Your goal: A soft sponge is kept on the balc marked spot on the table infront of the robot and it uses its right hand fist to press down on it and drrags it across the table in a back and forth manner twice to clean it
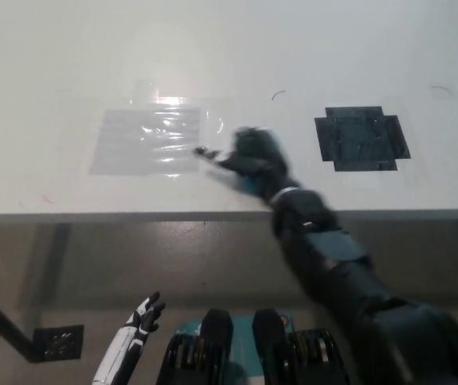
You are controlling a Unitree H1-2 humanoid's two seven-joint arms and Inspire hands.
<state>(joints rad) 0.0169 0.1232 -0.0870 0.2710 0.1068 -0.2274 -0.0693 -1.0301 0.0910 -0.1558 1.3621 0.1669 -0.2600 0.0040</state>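
The black right hand (pixel 253 158) moves over the white table (pixel 309 48), between the grey taped patch (pixel 148 142) and the black marked spot (pixel 362 138). The hand is motion-blurred; one finger points toward the grey patch, its tip just beside the patch edge. A sliver of blue sponge (pixel 250 184) shows beneath the hand. The black marked spot is uncovered. The white left hand (pixel 143 314) hangs below the table edge at lower left, fingers apart.

Bright overhead light, glare on the clear tape patch (pixel 150 140), pale washed table (pixel 68 56), motion-blurred right hand (pixel 254 159), dim underside.
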